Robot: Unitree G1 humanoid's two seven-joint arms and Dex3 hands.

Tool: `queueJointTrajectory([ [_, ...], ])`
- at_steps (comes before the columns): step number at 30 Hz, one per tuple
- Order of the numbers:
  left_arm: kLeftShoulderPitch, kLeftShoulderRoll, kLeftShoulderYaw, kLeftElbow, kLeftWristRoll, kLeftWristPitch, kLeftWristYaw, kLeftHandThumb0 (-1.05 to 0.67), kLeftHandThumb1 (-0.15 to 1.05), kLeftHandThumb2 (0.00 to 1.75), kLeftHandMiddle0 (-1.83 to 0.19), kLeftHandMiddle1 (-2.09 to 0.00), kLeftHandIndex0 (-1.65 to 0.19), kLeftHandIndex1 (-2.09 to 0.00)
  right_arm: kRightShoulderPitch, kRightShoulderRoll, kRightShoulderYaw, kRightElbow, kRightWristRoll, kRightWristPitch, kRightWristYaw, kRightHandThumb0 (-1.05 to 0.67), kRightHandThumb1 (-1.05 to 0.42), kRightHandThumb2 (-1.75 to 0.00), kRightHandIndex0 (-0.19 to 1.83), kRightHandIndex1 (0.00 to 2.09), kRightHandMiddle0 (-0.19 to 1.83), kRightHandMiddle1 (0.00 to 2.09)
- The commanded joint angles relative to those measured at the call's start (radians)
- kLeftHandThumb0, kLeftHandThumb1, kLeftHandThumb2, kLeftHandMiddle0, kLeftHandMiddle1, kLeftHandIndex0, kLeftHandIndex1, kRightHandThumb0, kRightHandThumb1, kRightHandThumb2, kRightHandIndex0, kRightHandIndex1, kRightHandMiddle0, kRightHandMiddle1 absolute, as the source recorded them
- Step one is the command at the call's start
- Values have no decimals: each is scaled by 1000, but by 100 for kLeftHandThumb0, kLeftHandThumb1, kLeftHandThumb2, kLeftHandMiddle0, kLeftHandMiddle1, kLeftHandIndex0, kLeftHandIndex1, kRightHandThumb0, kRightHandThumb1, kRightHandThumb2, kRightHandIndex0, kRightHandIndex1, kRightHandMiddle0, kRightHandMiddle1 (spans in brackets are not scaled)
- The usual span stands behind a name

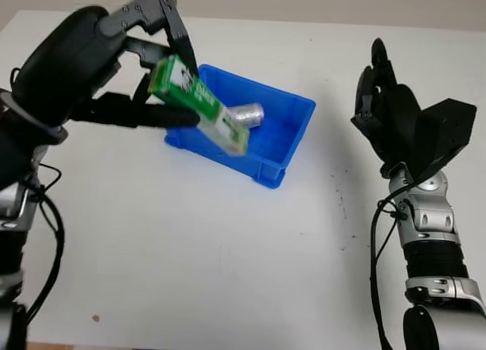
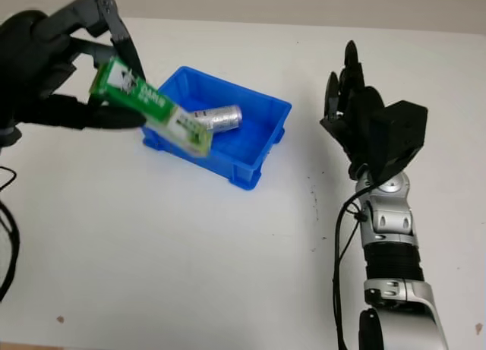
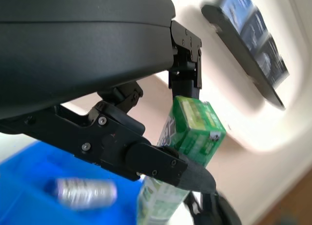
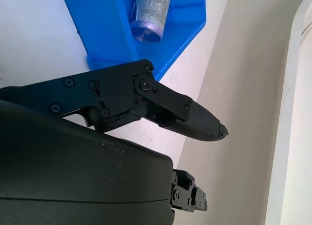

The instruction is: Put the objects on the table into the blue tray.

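Observation:
My left hand (image 1: 156, 77) is shut on a long green and white box (image 1: 199, 105), held tilted in the air over the left rim of the blue tray (image 1: 292, 141). The box's lower end points down into the tray. The left wrist view shows the same green box (image 3: 192, 130) pinched between my black fingers (image 3: 161, 161). A silver can (image 1: 247, 115) lies on its side inside the tray, also seen as the can (image 4: 152, 12) in the right wrist view. My right hand (image 1: 380, 99) is open, raised above the table to the right of the tray.
The white table (image 1: 197, 251) stretches in front of the tray, with small dark specks (image 1: 339, 187) to the tray's right. A pale wall (image 4: 243, 108) runs behind the table's far edge.

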Motion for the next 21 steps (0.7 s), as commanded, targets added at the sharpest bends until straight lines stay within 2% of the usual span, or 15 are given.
queueJointTrajectory([
  [1, -84, -59, -9, 88, 28, 0, 49, -44, 105, 20, -79, -205, -48, -205, -1, 1, -7, 10, 3, -11, -2, -59, -105, -84, -19, 0, -19, 0],
  [4, -183, -127, -27, 252, 77, -4, 114, -43, 105, 19, -86, -207, -58, -206, 2, 1, -7, 4, 0, -6, -10, -60, -105, -83, -19, 0, -19, 0],
  [7, -263, -165, -51, 431, 140, -58, 175, -44, 105, 20, -91, -209, -66, -208, 3, 0, -9, 5, 1, -11, -11, -60, -105, -82, -19, 0, -19, 0],
  [8, -285, -176, -63, 495, 164, -76, 196, -45, 105, 20, -91, -209, -67, -209, 3, 0, -9, 5, 2, -12, -12, -59, -105, -82, -19, 0, -19, 0],
  [10, -322, -199, -79, 608, 188, -97, 212, -44, 105, 23, -87, -209, -56, -209, 5, 1, -10, 1, 2, -8, -16, -61, -105, -81, -19, 0, -19, 0],
  [15, -385, -244, -132, 786, 272, -134, 302, -46, 105, 26, -93, -209, -65, -209, 11, 4, -7, -12, -1, 6, -26, -61, -105, -81, -19, 0, -19, 0],
  [17, -388, -256, -138, 809, 263, -103, 252, -44, 105, 29, -63, -207, -40, -203, 15, 5, -5, -20, -2, 14, -32, -60, -105, -82, -19, 0, -19, 0],
  [18, -385, -252, -150, 807, 270, -88, 221, -45, 105, 31, -40, -195, -22, -190, 18, 6, -5, -25, -2, 18, -34, -60, -105, -83, -19, 0, -19, 0],
  [19, -381, -243, -164, 802, 278, -79, 181, -49, 105, 34, -22, -164, -4, -160, 20, 7, -5, -29, -2, 21, -37, -59, -105, -83, -19, 0, -19, 0],
  [20, -378, -233, -178, 794, 286, -64, 140, -51, 105, 36, -16, -138, 1, -137, 22, 8, -5, -35, -3, 27, -43, -59, -105, -83, -19, 0, -19, 0],
  [21, -376, -223, -192, 784, 297, -50, 103, -55, 105, 37, -15, -103, 3, -111, 25, 10, -5, -42, -3, 33, -47, -58, -105, -83, -19, 0, -19, 0],
])
